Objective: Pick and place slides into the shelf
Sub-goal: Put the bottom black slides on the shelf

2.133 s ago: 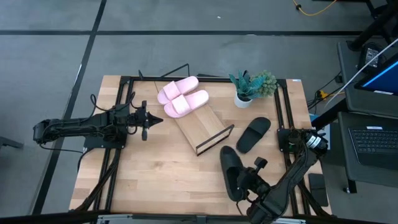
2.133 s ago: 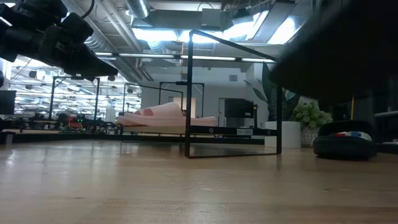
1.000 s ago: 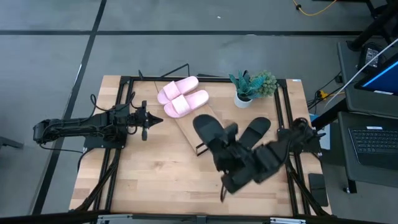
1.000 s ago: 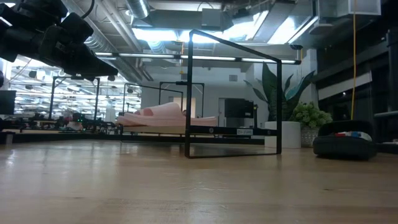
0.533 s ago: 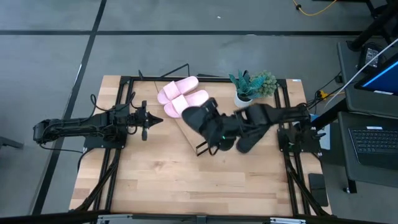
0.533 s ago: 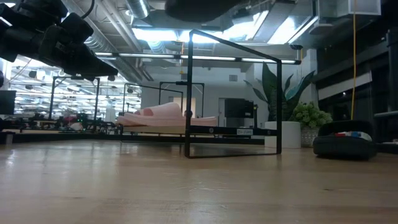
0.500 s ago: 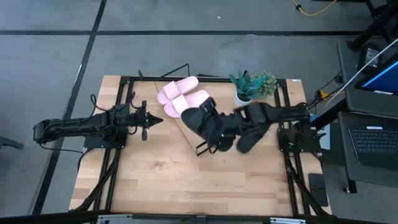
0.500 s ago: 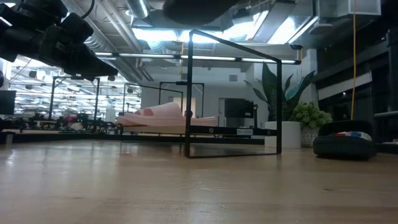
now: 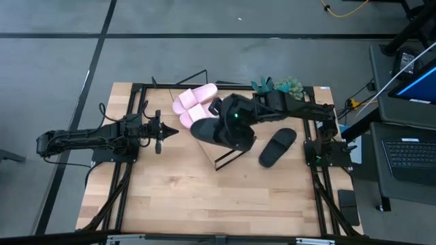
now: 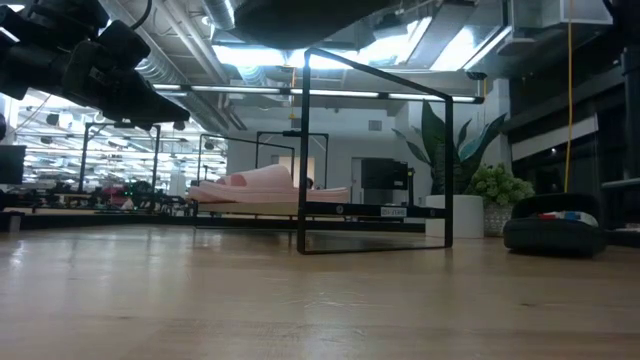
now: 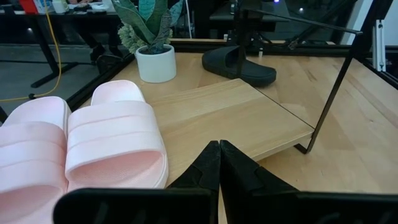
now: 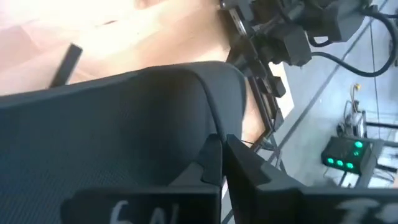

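Two pale pink slides [image 9: 196, 105] lie side by side on the upper, far end of the slanted wood shelf [image 9: 228, 146]; they also show in the left wrist view [image 11: 81, 149]. My right gripper [image 9: 232, 120] is shut on a black slide [image 9: 212, 133] above the shelf's middle; its underside shows at the top of the low view [image 10: 300, 14]. The second black slide [image 9: 277, 147] lies sole-down on the table to the right of the shelf. My left gripper [image 9: 161, 131] is shut and empty, left of the shelf. My right gripper holds the black slide from above, fingers pointing down, at the slide's far edge, near its middle. The slide's dark surface [image 12: 124, 118] fills the wrist view beside the fingers [image 12: 214, 158]. The slide is lifted clear of the shelf and lies roughly level.
A potted plant in a white pot [image 11: 153, 61] stands at the far right, partly under my right arm [image 9: 293, 109]. The shelf's black wire frame [image 10: 375, 160] rises at its lower end. Black rails run along the table's edges [image 9: 310, 129]. The near half of the tabletop [image 9: 197, 197] is bare wood.
My right gripper has carried the black slide from above the table's near right toward the far edge and the left, over the shelf's lower end, to a place beside the pink slides. The slide has turned about on the way and stays lifted clear.
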